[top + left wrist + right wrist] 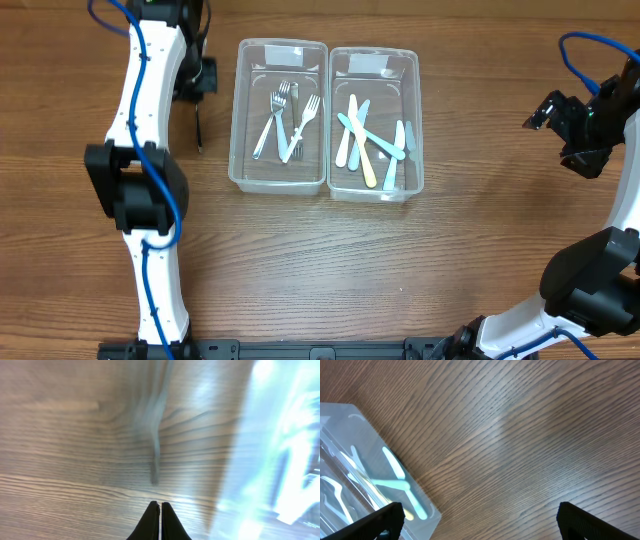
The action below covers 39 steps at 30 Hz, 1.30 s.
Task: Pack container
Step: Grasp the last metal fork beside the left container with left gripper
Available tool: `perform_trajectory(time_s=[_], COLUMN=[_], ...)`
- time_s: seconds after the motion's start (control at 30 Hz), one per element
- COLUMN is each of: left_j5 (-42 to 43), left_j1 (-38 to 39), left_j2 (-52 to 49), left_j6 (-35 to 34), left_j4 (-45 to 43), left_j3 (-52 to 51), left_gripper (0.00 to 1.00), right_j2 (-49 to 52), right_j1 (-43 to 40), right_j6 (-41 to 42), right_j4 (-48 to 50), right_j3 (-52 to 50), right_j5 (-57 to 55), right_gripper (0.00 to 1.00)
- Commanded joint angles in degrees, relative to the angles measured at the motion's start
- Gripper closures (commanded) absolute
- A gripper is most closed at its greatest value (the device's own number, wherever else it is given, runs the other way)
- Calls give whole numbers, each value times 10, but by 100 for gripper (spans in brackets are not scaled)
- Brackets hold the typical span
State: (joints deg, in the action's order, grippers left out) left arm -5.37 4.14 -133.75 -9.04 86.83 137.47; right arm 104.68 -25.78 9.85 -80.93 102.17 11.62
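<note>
Nearest the arm bases, the wooden table point(320, 270) is a broad bare band from its front edge up to the containers, with free surface between the two arms. The left arm point(140, 110) runs up the left side, close to that edge of the table.

Past the middle, two clear containers stand side by side with their long walls touching. The left container point(255, 175) holds forks point(285, 120). The right container point(345, 180) holds pastel plastic cutlery point(370, 145) lying crossed.

A slender dark utensil point(198, 125) lies on the wood in the narrow strip between the left arm and the left container. It runs parallel to the container's wall and does not touch it. Its kind cannot be told.

The left gripper point(203, 78) sits above the utensil. In the wrist view, its black fingertips point(154, 517) are pressed together on nothing. The blurred utensil point(155, 460) lies just ahead of them, and the container's bright wall point(270, 450) is to the right.

The right gripper point(560, 115) hangs well to the right of the right container, with open wood between them. Its fingers point(385, 520) are spread wide and hold nothing, and the container's corner point(375, 435) is at lower left.
</note>
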Motion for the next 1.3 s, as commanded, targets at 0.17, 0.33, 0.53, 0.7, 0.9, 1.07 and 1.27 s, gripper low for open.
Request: perform_trajectory(time_s=[0.17,0.33,0.53,0.7,0.9,1.07,1.27], left_j5=[-24,-42,-42,-34,-10,14,16], left_j1=[94,114,63,10,-12,-7,-3], left_j2=[83,82,79,62,-2,-67,-111], left_j6=[-26,-37,-43,32,86,163,186], left_j4=[-3,-5,-20,-77,-108,-143,-191], left_j3=[23,23,-5,-61,-100,-100,-100], left_gripper=[96,96,85,46,30,33,34], right_j2=[-5,-5,-5,-5,-5,-5,-5], right_j1=[2,2,2,2,2,2,2], right_j6=[3,3,3,3,3,3,3], right_j4=[3,2,0,0,0,-9,-34], right_j3=[10,10,10,10,10,10,10], right_j5=[1,1,1,1,1,1,1], right_gripper=[0,0,0,0,0,0,0])
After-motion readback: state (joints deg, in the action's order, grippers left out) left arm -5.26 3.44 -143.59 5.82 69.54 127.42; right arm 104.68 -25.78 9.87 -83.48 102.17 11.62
